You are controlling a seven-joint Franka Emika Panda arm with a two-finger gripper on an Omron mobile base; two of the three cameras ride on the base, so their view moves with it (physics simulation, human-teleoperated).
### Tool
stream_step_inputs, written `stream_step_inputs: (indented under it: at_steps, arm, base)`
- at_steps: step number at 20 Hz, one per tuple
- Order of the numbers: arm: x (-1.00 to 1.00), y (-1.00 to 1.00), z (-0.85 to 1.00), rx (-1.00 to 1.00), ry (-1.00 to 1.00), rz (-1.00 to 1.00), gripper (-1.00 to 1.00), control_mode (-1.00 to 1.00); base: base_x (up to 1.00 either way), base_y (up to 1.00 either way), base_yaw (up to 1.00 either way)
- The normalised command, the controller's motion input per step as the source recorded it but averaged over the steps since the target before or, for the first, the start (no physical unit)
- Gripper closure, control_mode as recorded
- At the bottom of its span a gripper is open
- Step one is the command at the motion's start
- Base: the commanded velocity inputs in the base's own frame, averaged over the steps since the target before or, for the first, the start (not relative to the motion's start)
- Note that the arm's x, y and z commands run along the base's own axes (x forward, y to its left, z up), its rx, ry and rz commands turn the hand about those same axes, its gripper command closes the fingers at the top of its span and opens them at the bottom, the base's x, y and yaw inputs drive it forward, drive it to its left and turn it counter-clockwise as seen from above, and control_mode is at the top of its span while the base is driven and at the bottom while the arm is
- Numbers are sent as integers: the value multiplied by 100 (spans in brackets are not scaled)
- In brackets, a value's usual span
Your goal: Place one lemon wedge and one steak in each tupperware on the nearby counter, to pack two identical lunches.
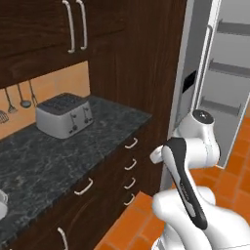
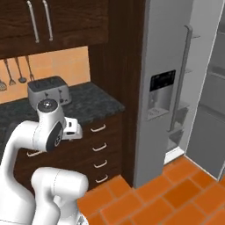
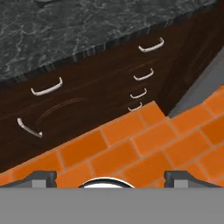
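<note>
1. The counter (image 1: 73,146) is a long black stone-look top with grey marbling. In the left base view its long axis runs from the lower left up to the right, and it ends at a tall dark wood panel (image 1: 141,58).
2. Below the counter are dark brown drawers (image 3: 109,87) with curved silver handles (image 3: 151,45).
3. A silver toaster (image 1: 64,115) stands on the counter near the orange back wall (image 1: 53,85), under the dark upper cabinets (image 1: 44,34).
4. Utensils (image 1: 14,102) hang on this wall, left of the toaster.
5. The gripper (image 3: 111,177) is wide open and holds nothing. Its two dark fingertips (image 3: 41,177) point down at the orange tile floor (image 3: 144,144) in front of the drawers.
6. To the right of the wood panel stands a grey fridge (image 2: 165,88) with one door (image 1: 229,83) open.
</note>
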Motion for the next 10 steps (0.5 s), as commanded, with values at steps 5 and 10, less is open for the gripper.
stream_step_inputs:
  at_steps: [5,10]
  arm:
    - [0,0,0,0,0,0,-100,100]
    - [0,0,0,0,0,0,-100,100]
  base:
    - [58,-100,-23]
    - [71,-100,-1]
